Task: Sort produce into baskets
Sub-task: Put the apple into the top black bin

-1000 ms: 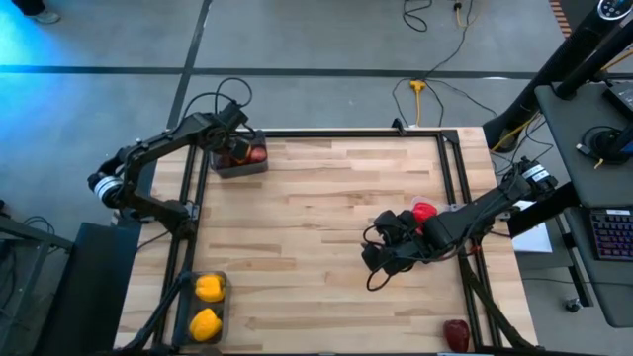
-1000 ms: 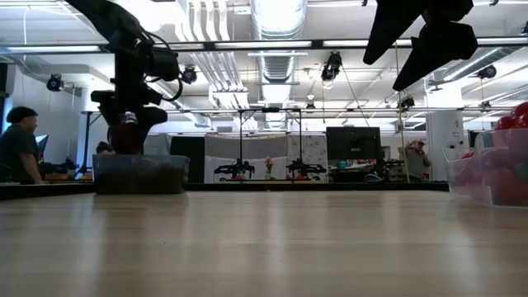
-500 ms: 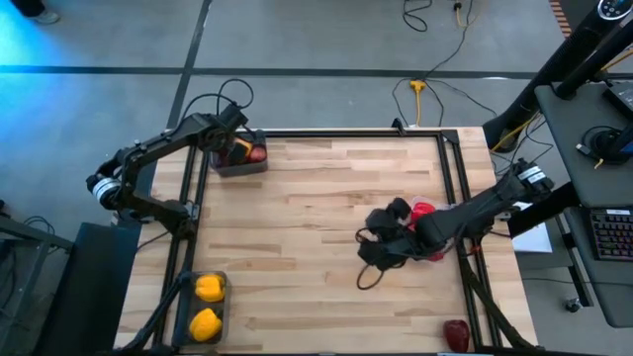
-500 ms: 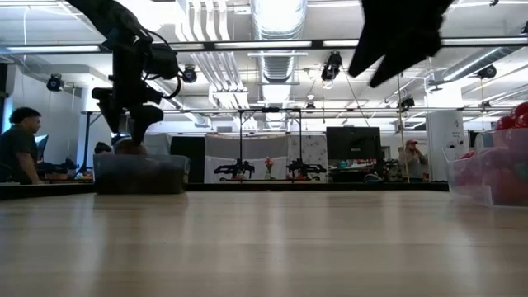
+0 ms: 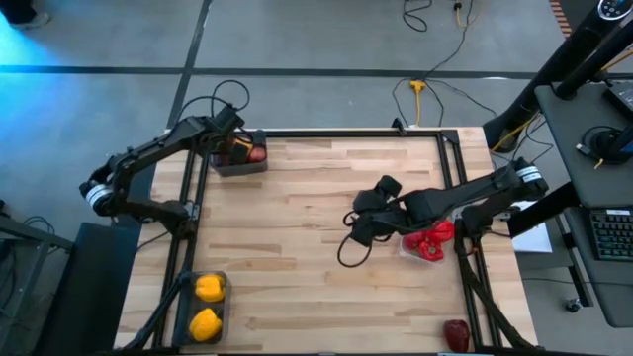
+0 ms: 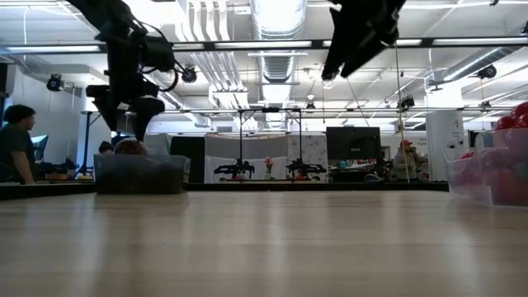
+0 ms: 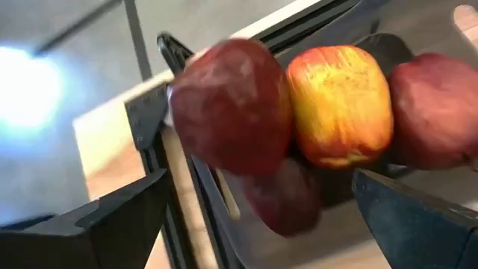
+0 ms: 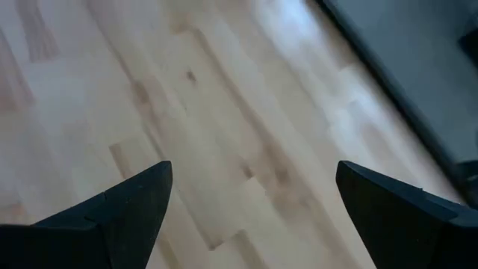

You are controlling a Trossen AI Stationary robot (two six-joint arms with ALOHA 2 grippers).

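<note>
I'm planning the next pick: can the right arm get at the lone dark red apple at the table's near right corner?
Probably yes. The right gripper is open and empty over bare wood, and nothing stands beside the apple.

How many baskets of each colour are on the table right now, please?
Dark bins: 2
Clear bin: 1
Total: 3
</note>
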